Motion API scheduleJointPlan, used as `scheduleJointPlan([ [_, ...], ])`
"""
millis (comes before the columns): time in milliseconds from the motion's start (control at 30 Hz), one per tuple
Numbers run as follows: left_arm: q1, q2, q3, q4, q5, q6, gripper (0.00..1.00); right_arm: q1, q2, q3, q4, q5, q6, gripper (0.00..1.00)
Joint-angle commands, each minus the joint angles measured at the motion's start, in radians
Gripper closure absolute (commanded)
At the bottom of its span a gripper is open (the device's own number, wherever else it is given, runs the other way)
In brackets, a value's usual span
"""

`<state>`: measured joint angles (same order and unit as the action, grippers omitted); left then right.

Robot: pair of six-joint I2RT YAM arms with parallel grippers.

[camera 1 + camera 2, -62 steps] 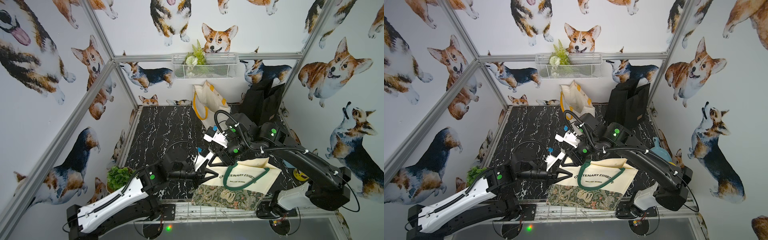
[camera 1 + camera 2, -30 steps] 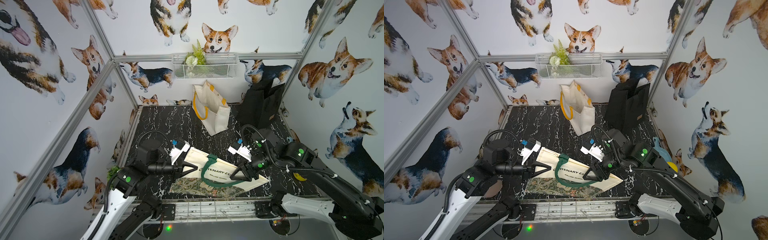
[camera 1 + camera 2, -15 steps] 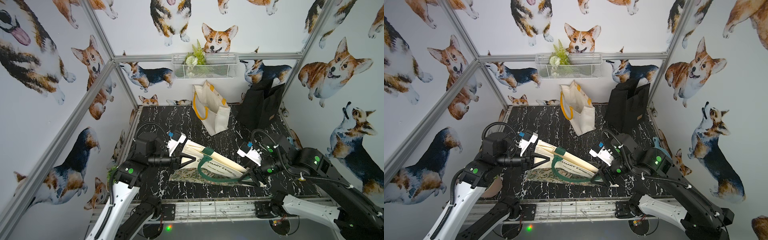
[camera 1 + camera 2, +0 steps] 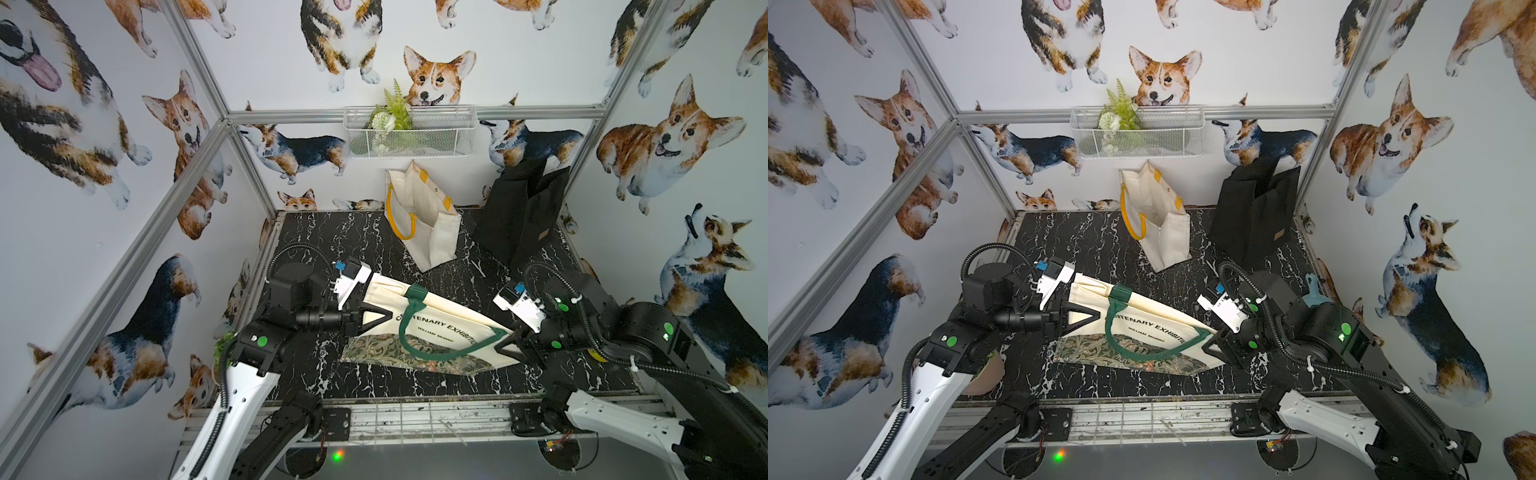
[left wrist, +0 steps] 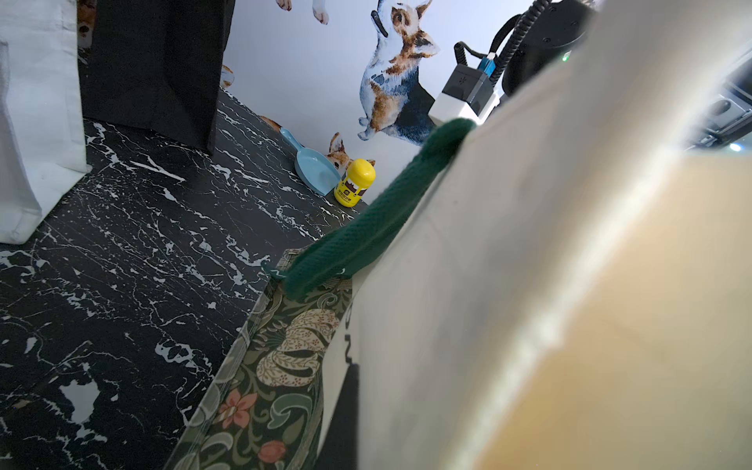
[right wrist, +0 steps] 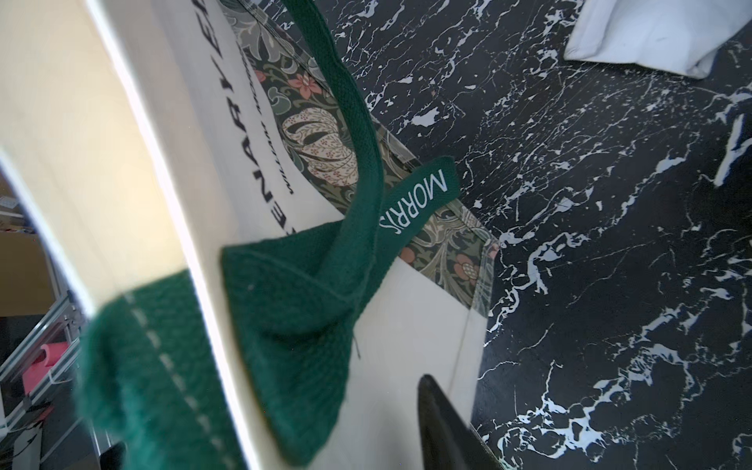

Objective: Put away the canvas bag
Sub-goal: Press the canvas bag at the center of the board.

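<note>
The canvas bag is cream with green handles and a floral base. It hangs tilted between both arms in both top views, and its floral bottom rests on the black marble floor. My left gripper is shut on the bag's raised left rim; cloth fills the left wrist view. My right gripper is closing on the lower right corner by the handle's end. In the right wrist view one black finger lies against the cloth beside the green handle; the other finger is hidden.
A cream tote with yellow handles and a black bag stand open at the back. A wire basket with a plant hangs on the rear wall. A blue scoop and yellow bottle sit by the right wall.
The right gripper's jaws have moved to the bag's right corner, which now sits higher. The bag's top edge is stretched straighter between the two arms. The left grip is unchanged.
</note>
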<state>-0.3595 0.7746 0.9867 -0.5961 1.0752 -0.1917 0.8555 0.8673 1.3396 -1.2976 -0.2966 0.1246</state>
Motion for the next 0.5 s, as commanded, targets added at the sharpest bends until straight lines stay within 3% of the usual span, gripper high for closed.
scheduleJointPlan([
  [0,0.004,-0.001,0.004,0.078,0.039,-0.014,1.0,0.001,0.002,0.02,-0.029,0.021,0.003,0.95],
  [33,0.004,-0.003,-0.001,0.078,0.033,-0.016,1.0,0.001,0.004,0.024,-0.027,0.017,0.005,1.0],
  [133,0.004,-0.003,-0.011,0.068,-0.015,-0.018,1.0,0.001,0.005,0.021,-0.015,-0.021,0.016,1.0],
  [300,0.004,0.026,0.019,-0.018,-0.279,-0.036,0.98,0.001,0.027,-0.053,0.08,-0.195,0.121,1.0],
  [367,0.004,0.042,0.027,-0.027,-0.354,-0.054,0.98,0.001,0.039,-0.088,0.141,-0.261,0.181,1.0],
  [467,0.003,0.078,0.027,-0.01,-0.5,-0.108,0.92,0.001,0.059,-0.18,0.374,-0.397,0.405,1.0],
])
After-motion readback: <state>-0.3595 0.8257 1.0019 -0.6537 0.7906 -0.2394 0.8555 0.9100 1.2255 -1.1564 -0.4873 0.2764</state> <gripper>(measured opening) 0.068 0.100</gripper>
